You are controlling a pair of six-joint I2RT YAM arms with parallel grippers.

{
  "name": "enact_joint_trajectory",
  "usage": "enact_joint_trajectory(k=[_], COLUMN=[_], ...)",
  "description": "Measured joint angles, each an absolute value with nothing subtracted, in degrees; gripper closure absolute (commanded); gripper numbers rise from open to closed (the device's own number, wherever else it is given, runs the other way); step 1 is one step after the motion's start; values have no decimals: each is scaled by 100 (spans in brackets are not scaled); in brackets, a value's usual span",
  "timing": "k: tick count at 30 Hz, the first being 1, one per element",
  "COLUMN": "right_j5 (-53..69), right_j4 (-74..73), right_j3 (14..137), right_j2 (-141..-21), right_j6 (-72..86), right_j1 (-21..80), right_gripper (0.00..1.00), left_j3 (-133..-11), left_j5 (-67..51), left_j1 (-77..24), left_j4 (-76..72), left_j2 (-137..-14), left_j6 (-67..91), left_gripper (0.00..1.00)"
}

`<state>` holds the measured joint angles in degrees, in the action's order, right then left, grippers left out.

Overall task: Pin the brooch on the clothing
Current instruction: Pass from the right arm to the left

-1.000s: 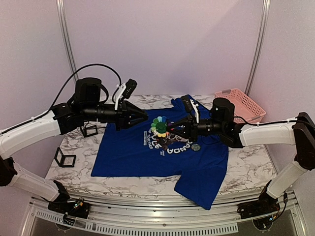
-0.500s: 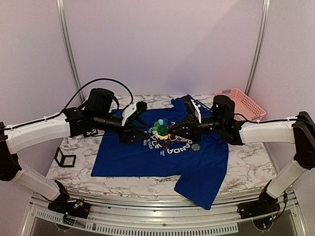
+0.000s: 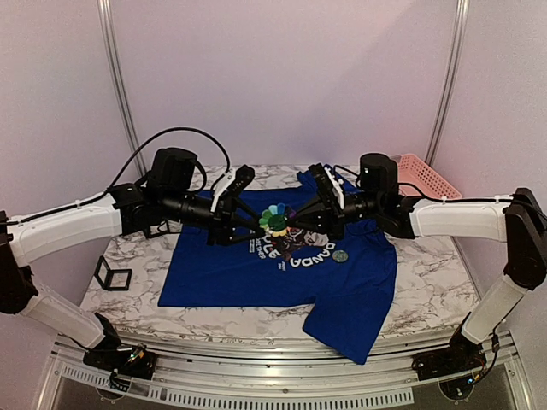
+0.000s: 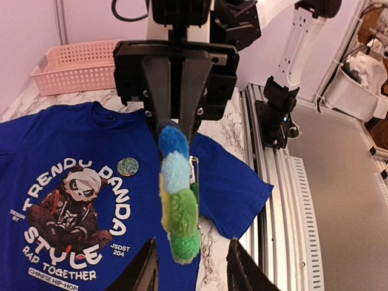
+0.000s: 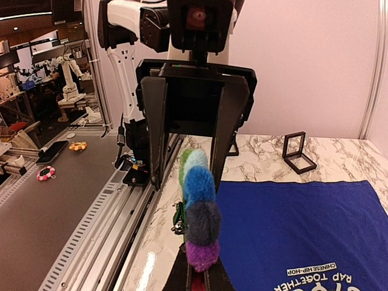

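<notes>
The brooch (image 3: 274, 218), a fluffy flower with green, blue, yellow and purple petals, hangs in the air above the blue T-shirt (image 3: 222, 265). My right gripper (image 3: 292, 224) is shut on it. It grips the brooch edge-on from below in the right wrist view (image 5: 199, 209). My left gripper (image 3: 254, 224) is open and faces the right one. In the left wrist view its fingers (image 4: 143, 274) stand on either side of the brooch's green end (image 4: 179, 206) without touching it. The metal pin (image 4: 194, 171) shows on the brooch's back. The shirt lies flat, print up (image 4: 66, 206).
A round grey disc (image 3: 340, 254) lies on the shirt right of the print and also shows in the left wrist view (image 4: 128, 166). A pink basket (image 3: 423, 184) stands at the back right. Black open-frame cube holders (image 3: 112, 274) (image 5: 299, 153) stand on the marble at the left.
My left gripper has moved down and its open fingers now flank the brooch. My right gripper has lifted slightly, keeping hold of the brooch.
</notes>
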<state>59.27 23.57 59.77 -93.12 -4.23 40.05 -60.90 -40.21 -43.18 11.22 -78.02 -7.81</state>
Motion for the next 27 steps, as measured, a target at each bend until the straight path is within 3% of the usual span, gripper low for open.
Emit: enact_joint_trajectory(k=[10,14,18,21,27], right_j5=[6110,6167,6213,6169,5771], right_j4=[2418,2491,2705,3011,3879], right_j3=[5981,5981,5959,5887,5443], right_j2=[-9384,-9406,-9502,-9649,-9994], right_j6=[-519,-515,-327,38,1066], right_j1=[4005,4005,3975,3942,3813], right_gripper=[100,100,99,92,60], left_j3=[-6090,-6077,-5992,-5916,-5660], left_j5=[-3822,-3745,-3621,-3411,-2858], left_j1=[-4407,-4473,-4512,-4517,-4541], left_j4=[829,637,506,456,395], left_j2=[-7782,-7782,-7784,-7791,-7848], left_j6=[-110,40,276,589,1175], left_gripper=[83,100,100,100,100])
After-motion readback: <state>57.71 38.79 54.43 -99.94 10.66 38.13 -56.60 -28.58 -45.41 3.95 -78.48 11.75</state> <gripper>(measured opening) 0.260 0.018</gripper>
